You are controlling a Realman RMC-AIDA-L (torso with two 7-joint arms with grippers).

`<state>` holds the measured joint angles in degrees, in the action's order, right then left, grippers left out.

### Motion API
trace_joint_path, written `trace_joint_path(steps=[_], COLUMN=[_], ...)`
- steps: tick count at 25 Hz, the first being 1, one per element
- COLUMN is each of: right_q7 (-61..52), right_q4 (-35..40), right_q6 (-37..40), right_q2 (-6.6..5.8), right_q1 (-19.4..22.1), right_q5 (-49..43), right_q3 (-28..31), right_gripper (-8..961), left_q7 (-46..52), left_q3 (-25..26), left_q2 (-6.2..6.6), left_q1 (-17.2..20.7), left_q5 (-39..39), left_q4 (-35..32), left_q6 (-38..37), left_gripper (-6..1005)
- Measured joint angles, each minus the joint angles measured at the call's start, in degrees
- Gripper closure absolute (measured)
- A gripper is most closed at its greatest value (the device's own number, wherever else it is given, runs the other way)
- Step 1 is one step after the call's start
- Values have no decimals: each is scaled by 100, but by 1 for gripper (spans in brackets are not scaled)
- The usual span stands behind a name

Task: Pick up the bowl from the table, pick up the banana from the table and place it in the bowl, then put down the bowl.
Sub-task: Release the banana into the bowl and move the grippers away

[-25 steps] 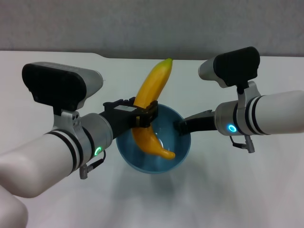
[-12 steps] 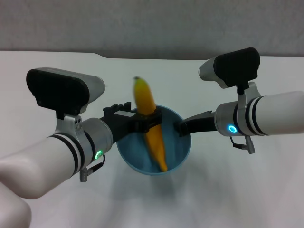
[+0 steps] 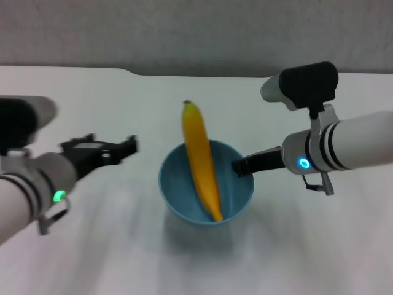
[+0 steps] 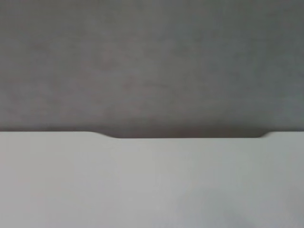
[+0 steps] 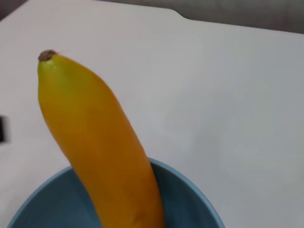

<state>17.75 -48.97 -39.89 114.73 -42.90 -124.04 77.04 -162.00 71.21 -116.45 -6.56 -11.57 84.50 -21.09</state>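
Yellow and long, the banana (image 3: 202, 161) stands in the blue bowl (image 3: 236, 195), its top poking out past the far rim. The right gripper (image 3: 237, 165) pinches the bowl's rim, and the bowl looks lifted above the table (image 3: 307, 246). The left gripper (image 3: 126, 146) is well off to the bowl's other side, open and holding nothing. If the bowl tips or bumps down hard, the tall banana could fall out. The table is plain white; behind it is a grey wall (image 3: 196, 31).
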Motion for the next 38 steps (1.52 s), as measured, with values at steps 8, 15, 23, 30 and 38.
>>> trace_joint_path(steps=[8, 15, 23, 30, 38], right_q7=[384, 1005, 1028, 1029, 1030], right_q4=[1299, 2039, 2605, 2782, 2902], right_q6=[-155, -154, -172, -262, -221], right_q2=[19, 1, 0, 23, 32], right_q1=[-882, -1317, -1543, -1546, -1446], right_q5=[161, 810, 816, 820, 821], right_q3=[689, 941, 971, 947, 945], right_gripper=[919, 918, 918, 919, 918], left_q7=[29, 29, 4, 38, 47], left_q3=[524, 609, 608, 560, 550], left_q2=[-14, -27, -27, -34, -45], left_q1=[356, 283, 238, 132, 112], left_q5=[205, 214, 289, 580, 578], left_q4=[-110, -499, -697, -936, -1051], left_q6=[1, 64, 156, 214, 345], left_gripper=[92, 92, 92, 92, 92])
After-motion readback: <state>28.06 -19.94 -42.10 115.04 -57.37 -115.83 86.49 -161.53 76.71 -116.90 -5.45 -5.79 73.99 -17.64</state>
